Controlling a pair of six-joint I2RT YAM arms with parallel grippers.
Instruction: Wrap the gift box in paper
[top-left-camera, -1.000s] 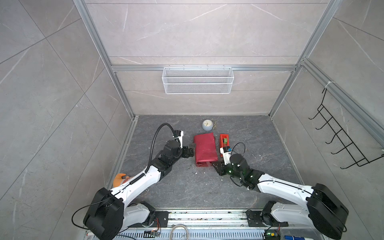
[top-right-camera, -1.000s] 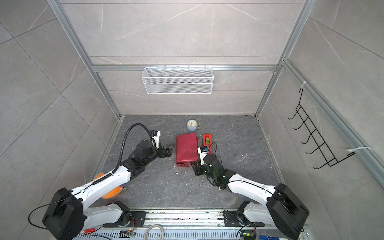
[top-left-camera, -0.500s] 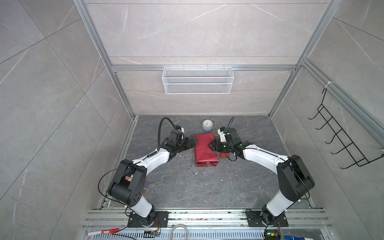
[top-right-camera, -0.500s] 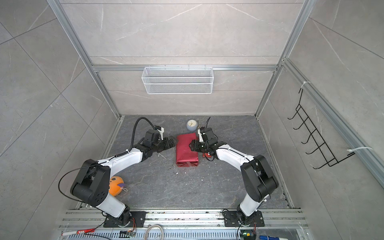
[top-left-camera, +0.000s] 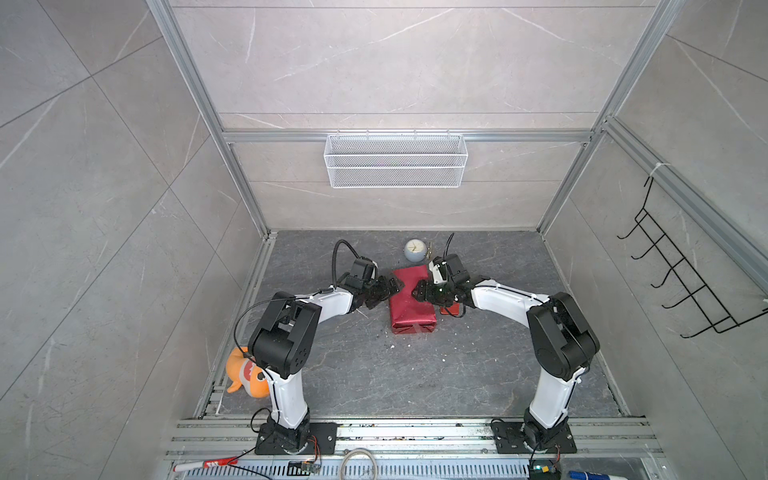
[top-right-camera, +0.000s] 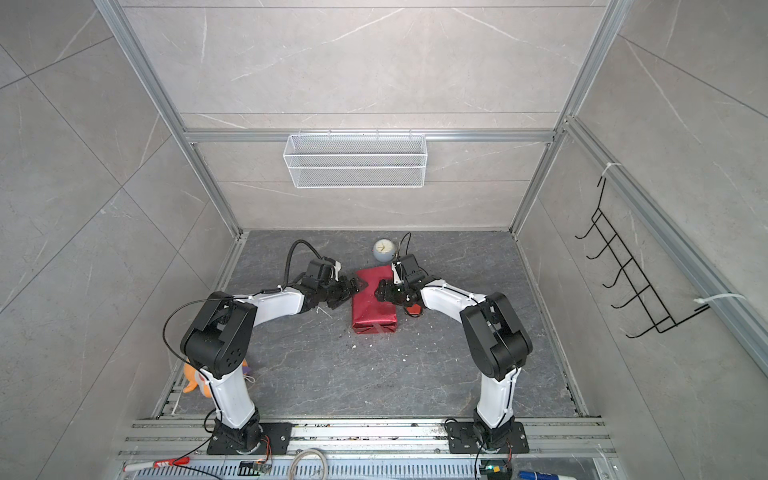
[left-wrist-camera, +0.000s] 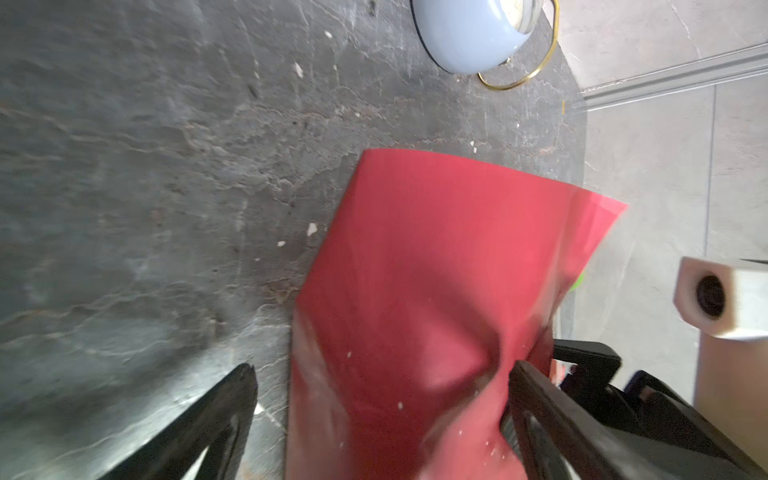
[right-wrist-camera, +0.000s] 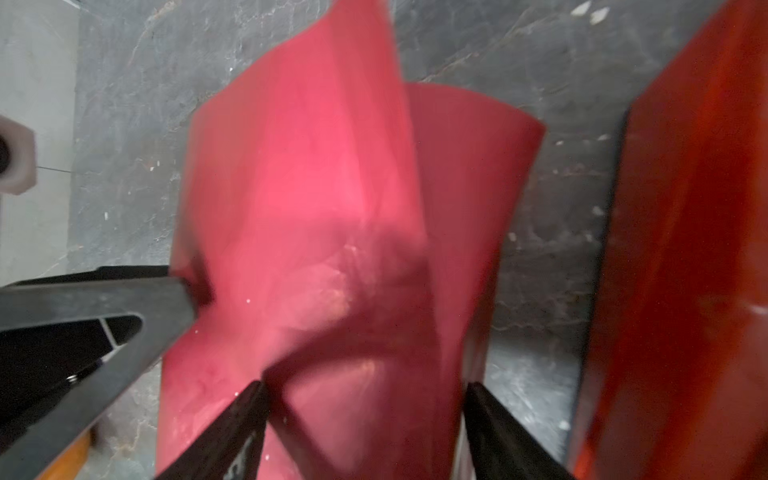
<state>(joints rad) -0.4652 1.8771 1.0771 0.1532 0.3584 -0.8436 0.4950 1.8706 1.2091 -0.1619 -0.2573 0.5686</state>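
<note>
Two claws, both mine, now face each other across the far half of the parcel. A moment ago my right claw (top-left-camera: 419, 291) lay low by the parcel's near right corner with its jaws closer together, and my left claw (top-left-camera: 386, 291) sat at the parcel's left side; both have since travelled farther out, and the right one has widened.

My left claw is spread wide and holds nothing; in the left wrist view one finger (left-wrist-camera: 552, 415) presses a dent into the paper's edge while the other stands over bare table (left-wrist-camera: 145, 208). My right claw is spread too, pinching nothing; in the right wrist view loose paper rises between its fingers.

The paper (top-left-camera: 412, 309) sits mid-table, towards the far wall, wrapped into an oblong slab; the gift box is hidden inside, with no blue showing. I judge the near end already folded shut, its flaps creased flat, and the far end still an open sleeve; so this shift suggests closing that end comes next.

The paper is thin and creased; it looks dull maroon from above and glossy bright red up close, buckling softly where touched. The table is dark grey and slate-like, flecked with white crumbs. A glossy orange-red tape dispenser (right-wrist-camera: 685, 249) lies just right of the parcel; a rounded pale-blue clock (top-left-camera: 414, 249) with a gold wire loop stands beyond the far end.
</note>
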